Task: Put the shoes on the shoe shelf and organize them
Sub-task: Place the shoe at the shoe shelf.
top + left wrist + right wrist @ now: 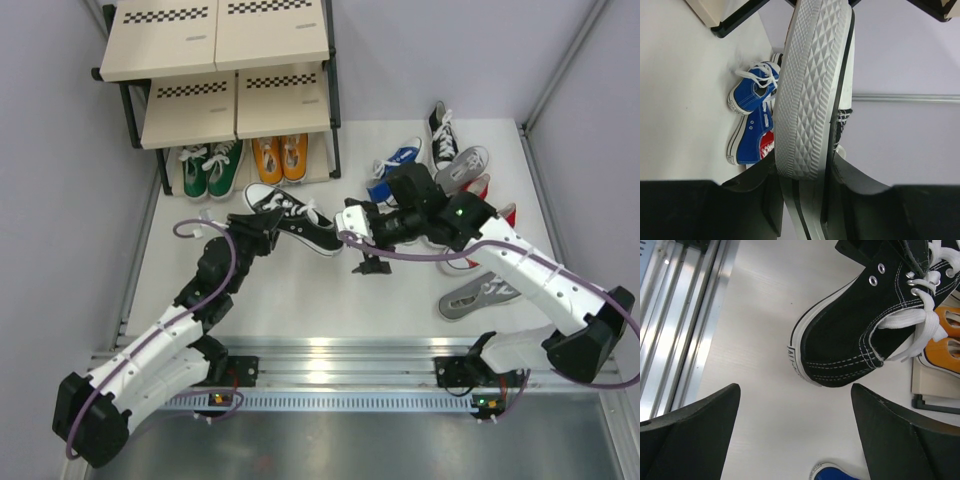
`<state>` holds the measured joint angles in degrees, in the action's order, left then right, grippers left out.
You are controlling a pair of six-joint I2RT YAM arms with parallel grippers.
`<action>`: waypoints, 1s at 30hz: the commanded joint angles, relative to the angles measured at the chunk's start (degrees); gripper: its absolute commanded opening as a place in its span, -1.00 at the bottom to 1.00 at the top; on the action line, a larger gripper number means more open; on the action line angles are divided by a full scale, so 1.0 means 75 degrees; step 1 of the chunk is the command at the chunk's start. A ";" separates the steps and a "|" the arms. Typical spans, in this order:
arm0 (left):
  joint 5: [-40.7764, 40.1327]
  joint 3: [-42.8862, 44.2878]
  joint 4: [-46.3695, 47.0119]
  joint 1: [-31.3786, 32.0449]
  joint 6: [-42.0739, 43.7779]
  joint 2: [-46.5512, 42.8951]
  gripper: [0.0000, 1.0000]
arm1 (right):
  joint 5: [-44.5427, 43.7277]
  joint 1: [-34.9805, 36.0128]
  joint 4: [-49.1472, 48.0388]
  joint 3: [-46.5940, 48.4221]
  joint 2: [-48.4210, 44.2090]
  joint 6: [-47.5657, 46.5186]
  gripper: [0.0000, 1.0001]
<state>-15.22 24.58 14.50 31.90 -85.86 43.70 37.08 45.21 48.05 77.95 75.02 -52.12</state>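
A black shoe (295,218) is held up between the two arms, in front of the shoe shelf (215,60). My left gripper (258,232) is shut on it. In the left wrist view its grey ribbed sole (812,85) stands edge-on between the fingers, where the left gripper (805,170) clamps it. My right gripper (352,222) stands open just off the shoe's heel end. Between the wide-apart jaws of the right gripper (795,387) there is only bare table, with the black shoe (865,335) a little beyond the fingertips. A green pair (212,168) and an orange pair (280,157) sit on the shelf's bottom tier.
A blue pair (395,172), a second black shoe (440,125), a grey shoe (462,165) and red shoes (482,192) crowd the back right, partly under the right arm. Another grey shoe (480,295) lies at the front right. A metal rail (330,355) runs along the near edge.
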 commanded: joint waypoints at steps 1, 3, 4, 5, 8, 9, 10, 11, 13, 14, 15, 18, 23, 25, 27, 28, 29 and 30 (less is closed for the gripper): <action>-0.0267 0.0262 0.0715 -0.0046 -0.0867 -0.0144 -1.00 | -0.1146 0.0405 -0.1133 -0.0105 -0.0288 0.0503 0.83; -0.0279 0.0344 0.0668 -0.0035 -0.1031 -0.0085 -1.00 | -0.1647 0.0673 -0.1494 -0.0186 -0.0265 0.0574 0.83; -0.0290 0.0379 0.0633 -0.0035 -0.1078 -0.0038 -1.00 | -0.1802 0.0745 -0.1590 -0.0198 -0.0265 0.0644 0.83; -0.0314 0.0414 0.0598 -0.0035 -0.1148 -0.0015 -1.00 | -0.2163 0.0826 -0.1718 -0.0198 -0.0219 0.0714 0.83; -0.0372 0.0531 0.0539 -0.0035 -0.1406 0.0102 -1.00 | -0.2669 0.1108 -0.2059 -0.0210 -0.0113 0.0739 0.83; -0.0396 0.0543 0.0527 -0.0035 -0.1534 0.0126 -1.00 | -0.2787 0.1225 -0.2117 -0.0245 -0.0113 0.0703 0.83; -0.0408 0.0578 0.0527 -0.0035 -0.1617 0.0161 -1.00 | -0.2915 0.1284 -0.2280 -0.0303 -0.0113 0.0645 0.83; -0.0431 0.0602 0.0527 -0.0035 -0.1676 0.0219 -1.00 | -0.3102 0.1366 -0.2352 -0.0350 -0.0113 0.0610 0.83; -0.0431 0.0718 0.0504 -0.0035 -0.1781 0.0324 -1.00 | -0.3361 0.1542 -0.2666 -0.0514 -0.0113 0.0574 0.83; -0.0385 0.0742 0.0504 -0.0035 -0.1898 0.0360 -1.00 | -0.3559 0.1635 -0.2738 -0.0584 -0.0078 0.0551 0.83; -0.0361 0.0766 0.0492 -0.0035 -0.1957 0.0418 -1.00 | -0.3654 0.1671 -0.2820 -0.0620 -0.0066 0.0516 0.83; -0.0291 0.0906 0.0515 -0.0034 -0.2063 0.0594 -1.00 | -0.3795 0.1730 -0.3031 -0.0772 0.0005 0.0352 0.75; -0.0197 0.1047 0.0516 -0.0023 -0.2168 0.0724 -1.00 | -0.4217 0.1788 -0.3512 -0.1077 0.0040 0.0012 0.26; -0.0162 0.1047 0.0515 -0.0034 -0.2169 0.0759 -1.00 | -0.4241 0.1788 -0.3559 -0.1089 0.0063 -0.0094 0.08; -0.0150 0.1024 0.0516 -0.0023 -0.2169 0.0771 -1.00 | -0.4206 0.1788 -0.3478 -0.1007 0.0075 -0.0129 -0.27; -0.0138 0.1012 0.0527 -0.0034 -0.2169 0.0771 -1.00 | -0.4159 0.1788 -0.3443 -0.0984 0.0087 -0.0141 -0.56; -0.0138 0.0989 0.0516 -0.0035 -0.2134 0.0771 -1.00 | -0.4124 0.1788 -0.3419 -0.0937 0.0087 -0.0152 -0.77; -0.0127 0.0942 0.0516 -0.0023 -0.2122 0.0759 -1.00 | -0.4101 0.1777 -0.3349 -0.0913 0.0075 -0.0153 -0.96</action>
<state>-17.21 28.34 11.51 31.64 -96.77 50.28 7.62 58.11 26.92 69.73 75.81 -52.49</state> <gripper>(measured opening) 0.366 0.236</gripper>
